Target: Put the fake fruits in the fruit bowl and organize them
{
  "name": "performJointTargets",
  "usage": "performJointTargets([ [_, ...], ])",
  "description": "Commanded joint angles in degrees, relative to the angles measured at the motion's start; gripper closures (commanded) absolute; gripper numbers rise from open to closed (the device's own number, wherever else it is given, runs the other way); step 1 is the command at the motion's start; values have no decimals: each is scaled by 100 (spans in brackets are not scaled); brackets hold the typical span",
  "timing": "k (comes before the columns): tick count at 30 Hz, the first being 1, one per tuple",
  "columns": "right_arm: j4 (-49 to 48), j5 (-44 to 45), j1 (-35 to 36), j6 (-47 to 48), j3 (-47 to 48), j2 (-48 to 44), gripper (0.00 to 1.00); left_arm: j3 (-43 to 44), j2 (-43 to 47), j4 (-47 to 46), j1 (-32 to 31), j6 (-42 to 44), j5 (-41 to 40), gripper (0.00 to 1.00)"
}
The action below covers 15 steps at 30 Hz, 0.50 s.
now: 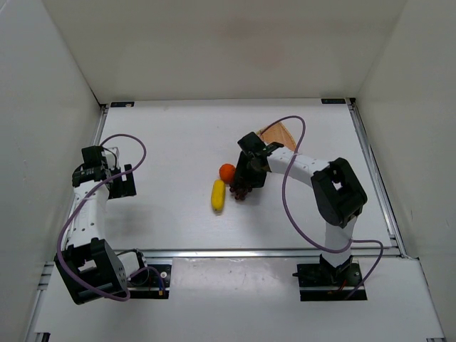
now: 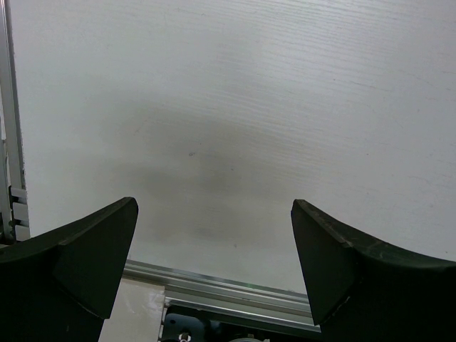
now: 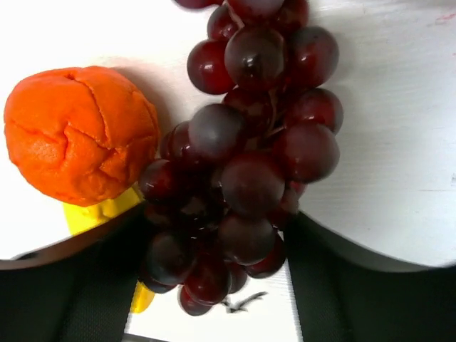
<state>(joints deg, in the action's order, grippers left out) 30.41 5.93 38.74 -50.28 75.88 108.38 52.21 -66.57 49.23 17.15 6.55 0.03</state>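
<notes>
Right gripper (image 3: 214,235) straddling the grape bunch (image 3: 249,157), firm pinch not discernible, left gripper (image 2: 214,206) spread wide: the bunch may slip out, or nudge the orange (image 3: 78,132) at its 9 o'clock, short of the wicker bowl (image 1: 279,134) at 1 o'clock.

— How much of the fruit bowl (image 1: 279,132) shows?
— Just a tan corner beyond my right tool (image 1: 241,187); the arm hides the rest.
— The banana (image 3: 100,214)?
— In my right wrist view, a yellow sliver behind the orange (image 3: 80,132). The grape bunch (image 3: 246,153) runs off the top edge. Whether my tool touches it, I can't tell.
</notes>
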Motion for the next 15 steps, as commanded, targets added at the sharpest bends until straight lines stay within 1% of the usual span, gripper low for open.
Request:
performJointTargets([
  [1,61,-48,-68,-149,-2,113,43,-17,-14,-89,26,-31,102,0],
  [3,61,12,-68,-201,-116,26,57,-17,-14,-89,26,-31,102,0],
  [4,61,13,-68,-201,-274,-44,67,-17,-14,-89,26,-31,102,0],
  [5,61,91,-68,-201,-353,-219,70,-17,-14,-89,26,-31,102,0],
  [6,61,144,-68,-106,-424,-316,73,-17,-14,-89,26,-31,102,0],
  [7,61,145,-68,-26,-477,-404,73,-17,-14,-89,26,-31,102,0],
  [10,236,206,-68,360,-592,-948,81,-17,-14,-89,26,-31,102,0],
  [11,289,206,-68,474,-592,-1072,87,-17,-14,-89,26,-31,102,0],
  [14,630,267,-16,984,-373,-1547,92,-17,-67,-89,26,-31,102,0],
  [15,719,268,-16,1116,-276,-1661,92,-17,-67,-89,26,-31,102,0],
])
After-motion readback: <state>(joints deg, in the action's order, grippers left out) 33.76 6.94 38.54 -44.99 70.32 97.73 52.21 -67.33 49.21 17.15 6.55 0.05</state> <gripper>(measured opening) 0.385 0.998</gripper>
